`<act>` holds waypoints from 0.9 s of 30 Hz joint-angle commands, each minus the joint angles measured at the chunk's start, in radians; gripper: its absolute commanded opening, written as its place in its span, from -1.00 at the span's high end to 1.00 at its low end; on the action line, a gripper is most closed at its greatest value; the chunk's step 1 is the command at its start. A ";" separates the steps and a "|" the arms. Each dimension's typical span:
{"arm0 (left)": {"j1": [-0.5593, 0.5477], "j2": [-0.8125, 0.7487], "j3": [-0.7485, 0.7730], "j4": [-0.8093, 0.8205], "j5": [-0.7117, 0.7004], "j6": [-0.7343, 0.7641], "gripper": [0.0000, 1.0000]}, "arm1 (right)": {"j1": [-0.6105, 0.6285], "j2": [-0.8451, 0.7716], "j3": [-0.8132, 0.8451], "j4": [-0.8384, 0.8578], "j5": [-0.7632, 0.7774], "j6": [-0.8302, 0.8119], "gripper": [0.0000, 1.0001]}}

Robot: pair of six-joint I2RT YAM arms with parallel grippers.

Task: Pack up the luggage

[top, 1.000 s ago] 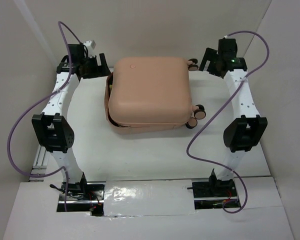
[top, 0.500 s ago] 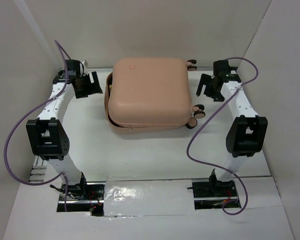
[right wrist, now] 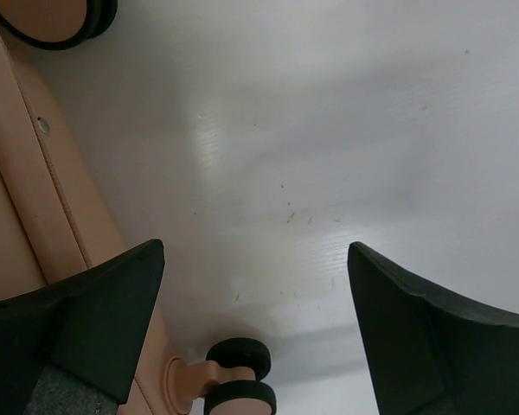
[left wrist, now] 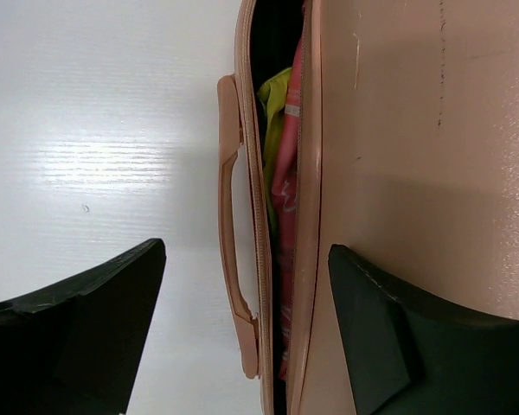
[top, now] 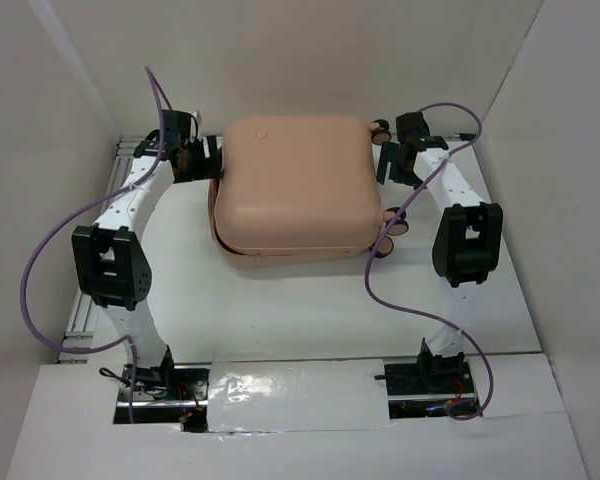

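I am holding my left gripper (left wrist: 246,251) and right gripper (right wrist: 255,249) spread wide, the peach-pink hard-shell suitcase (top: 295,185) lying between them; only my left wrist view is showing yellow and pink cloth (left wrist: 281,164) inside.

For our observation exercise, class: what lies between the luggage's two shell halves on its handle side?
In the left wrist view, yellow-green fabric and pink fabric show in the gap of the luggage, beside its handle.

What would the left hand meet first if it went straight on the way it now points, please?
Most likely the side handle of the luggage, which lies right in the gap of the open left hand. Depth is unclear, so the shell's edge might touch first.
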 commanded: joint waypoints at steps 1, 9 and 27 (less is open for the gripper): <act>-0.098 0.006 0.008 0.034 0.106 -0.036 -0.76 | 0.095 -0.001 0.080 0.057 -0.102 0.031 -0.87; -0.143 -0.129 -0.101 0.210 0.225 -0.088 -0.79 | 0.124 -0.041 0.071 0.138 -0.173 0.040 -0.85; -0.083 -0.227 -0.150 0.293 0.291 -0.146 -0.84 | 0.025 -0.049 0.110 0.245 -0.196 0.138 -0.88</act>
